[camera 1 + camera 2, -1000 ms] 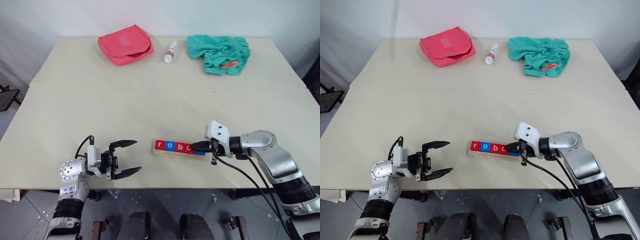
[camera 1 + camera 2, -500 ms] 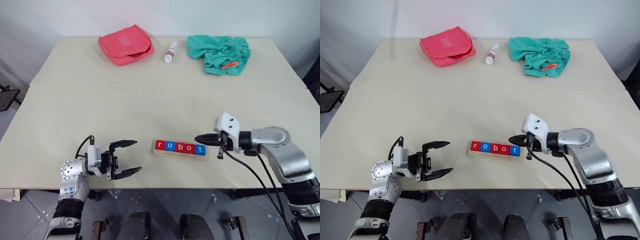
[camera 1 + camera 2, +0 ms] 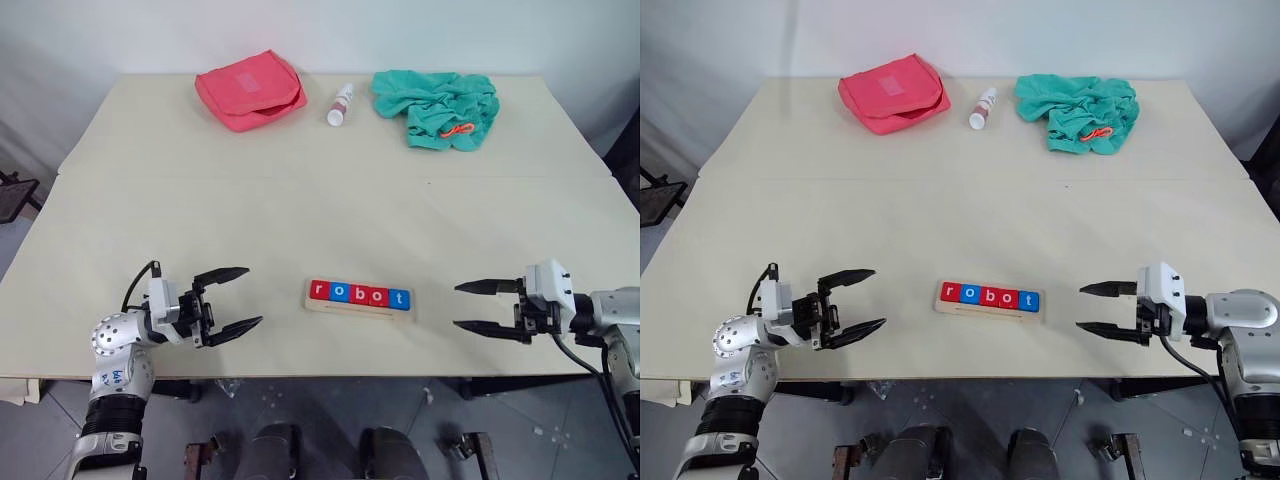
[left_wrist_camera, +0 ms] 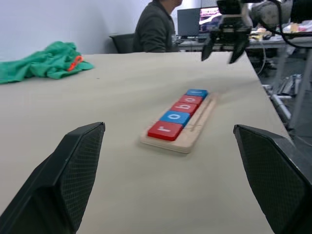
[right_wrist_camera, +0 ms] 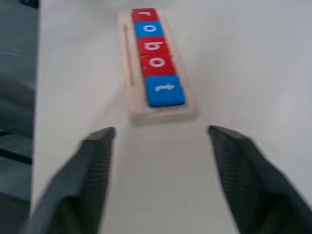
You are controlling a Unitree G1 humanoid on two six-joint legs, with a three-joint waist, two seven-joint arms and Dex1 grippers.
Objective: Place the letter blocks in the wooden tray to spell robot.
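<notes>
Left gripper [image 3: 228,300] open wide, nothing between the jaws; right gripper [image 3: 473,306] likewise spread wide and holding nothing. Both sit low over the near edge of the table [image 3: 300,200], fingertips aimed inward at each other. Between the two sets of jaws, apart from both, lies the wooden tray [image 3: 358,308], long axis running from one gripper toward the other. All five letter blocks [image 3: 360,295] rest in it side by side, touching, reading r-o-b-o-t: red r at the end nearer the left jaws, then blue o, red b, red o, blue t at the end nearer the right jaws. A bare groove of the tray runs along the blocks' near side. Far beyond the jaws, along the table's back edge: a pink pouch [image 3: 250,88], a small white bottle [image 3: 341,104] lying on its side, and a crumpled teal cloth [image 3: 438,105] with an orange item partly buried in its folds, not identifiable. Table is pale beige. Left wrist view shows a seated person [image 4: 157,27], cut off at the top, and a lit monitor [image 4: 213,16] behind.
</notes>
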